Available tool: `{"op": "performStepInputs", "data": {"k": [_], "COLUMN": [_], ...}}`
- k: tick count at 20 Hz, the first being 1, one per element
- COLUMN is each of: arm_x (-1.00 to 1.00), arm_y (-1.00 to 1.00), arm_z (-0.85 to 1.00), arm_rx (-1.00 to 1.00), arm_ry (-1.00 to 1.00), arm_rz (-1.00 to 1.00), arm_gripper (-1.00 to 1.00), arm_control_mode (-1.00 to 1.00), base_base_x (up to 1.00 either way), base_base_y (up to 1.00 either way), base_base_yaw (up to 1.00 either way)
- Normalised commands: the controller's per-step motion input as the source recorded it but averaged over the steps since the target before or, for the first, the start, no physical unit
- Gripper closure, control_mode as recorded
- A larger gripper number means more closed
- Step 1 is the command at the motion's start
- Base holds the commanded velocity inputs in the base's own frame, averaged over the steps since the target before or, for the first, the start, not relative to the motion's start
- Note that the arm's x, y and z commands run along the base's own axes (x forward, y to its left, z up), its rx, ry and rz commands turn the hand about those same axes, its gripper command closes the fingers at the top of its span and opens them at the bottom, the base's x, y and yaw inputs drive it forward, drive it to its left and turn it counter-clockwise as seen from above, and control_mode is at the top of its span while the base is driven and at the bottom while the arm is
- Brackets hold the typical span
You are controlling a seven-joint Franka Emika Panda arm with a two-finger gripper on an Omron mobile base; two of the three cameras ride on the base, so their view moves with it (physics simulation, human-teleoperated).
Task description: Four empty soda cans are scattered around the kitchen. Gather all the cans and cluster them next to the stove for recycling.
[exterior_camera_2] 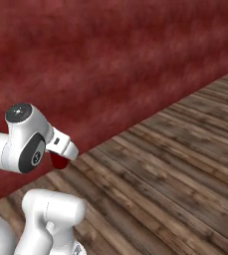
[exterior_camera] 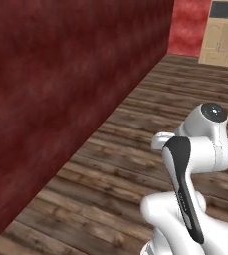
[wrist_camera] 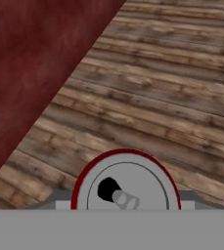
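Dark wooden floorboards (exterior_camera: 135, 129) run along a deep red wall (exterior_camera: 60, 89). Folded above its base, the arm's gripper (wrist_camera: 125, 207) pinches a red soda can (wrist_camera: 125, 183), silver top showing.

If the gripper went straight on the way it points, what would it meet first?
The gripper, shut on a red can, points down at the wood floor; the floor comes first, probably, with the red wall off to one side.

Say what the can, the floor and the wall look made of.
Can: metal by the look, dull silver top with pull tab, glossy red rim.
Floor: wood planks, matte, with grain and seams.
Wall: mottled dark red, matte; plaster or paint, unclear.
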Motion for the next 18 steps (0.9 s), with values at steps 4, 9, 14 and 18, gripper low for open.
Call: {"op": "performStepInputs", "data": {"k": [4,9,14,18], "arm_x": [0.00,0.00,0.00,0.00], "arm_y": [0.00,0.00,0.00,0.00], "arm_z": [0.00,0.00,0.00,0.00], "arm_rx": [0.00,0.00,0.00,0.00], "arm_ry": [0.00,0.00,0.00,0.00], "arm_rz": [0.00,0.00,0.00,0.00], "arm_gripper": [1.00,1.00,1.00,1.00], "arm_control_mode": [1.00,1.00,1.00,1.00], "base_base_x": [0.67,0.72,0.69,0.70], "base_base_y": [0.00,0.00,0.00,0.06], "base_base_yaw": [-0.21,-0.22,-0.24,-0.28]}}
